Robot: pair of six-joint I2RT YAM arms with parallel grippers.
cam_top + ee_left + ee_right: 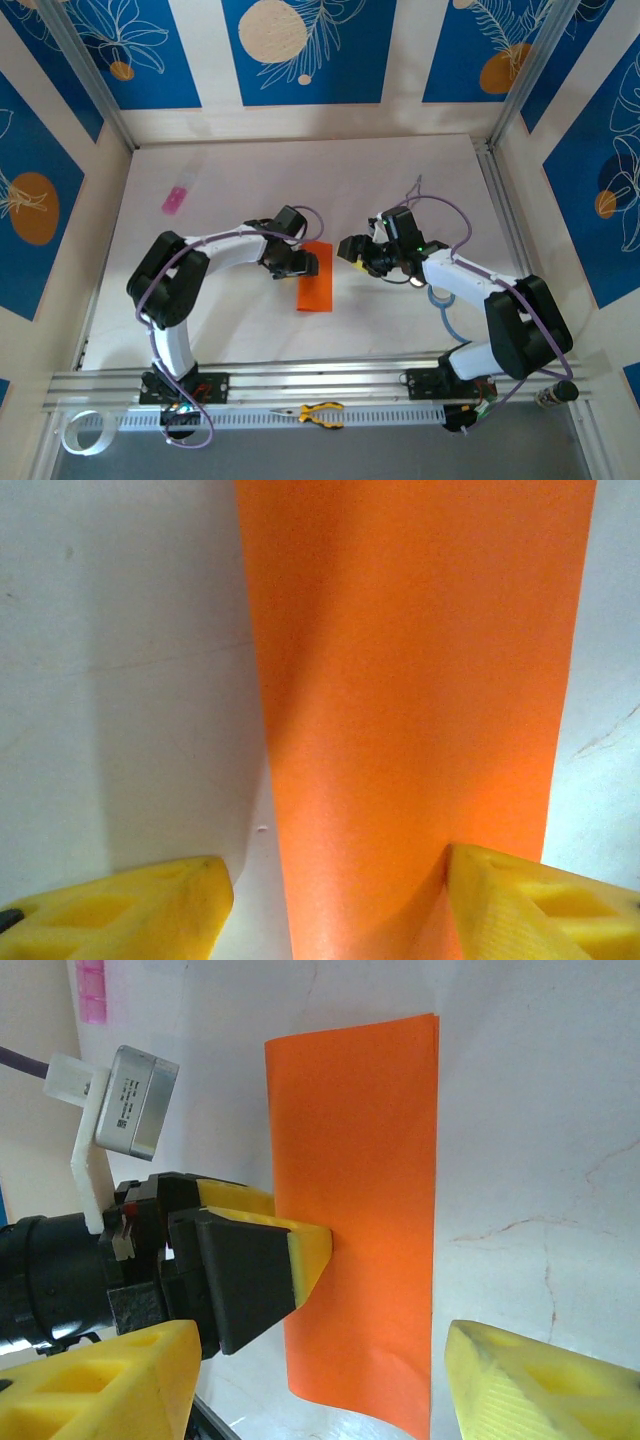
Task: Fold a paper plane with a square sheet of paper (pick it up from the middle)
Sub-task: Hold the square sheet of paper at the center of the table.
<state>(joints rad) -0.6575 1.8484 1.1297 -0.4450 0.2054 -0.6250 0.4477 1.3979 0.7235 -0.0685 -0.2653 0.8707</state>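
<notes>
Right wrist: left tool (297, 1232) over orange sheet (365, 1160) — overhead: left gripper.

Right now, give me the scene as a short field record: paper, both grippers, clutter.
paper: bright orange sheet of paper, folded into a narrow rectangle, flat on the white table
fold state: no pointed nose yet
left gripper: open, low over the paper's left edge; one yellow finger on that edge
right gripper: open, just right of the paper, apart from it
clutter: small pink rectangular object at far left; yellow-handled pliers on the near rail
</notes>
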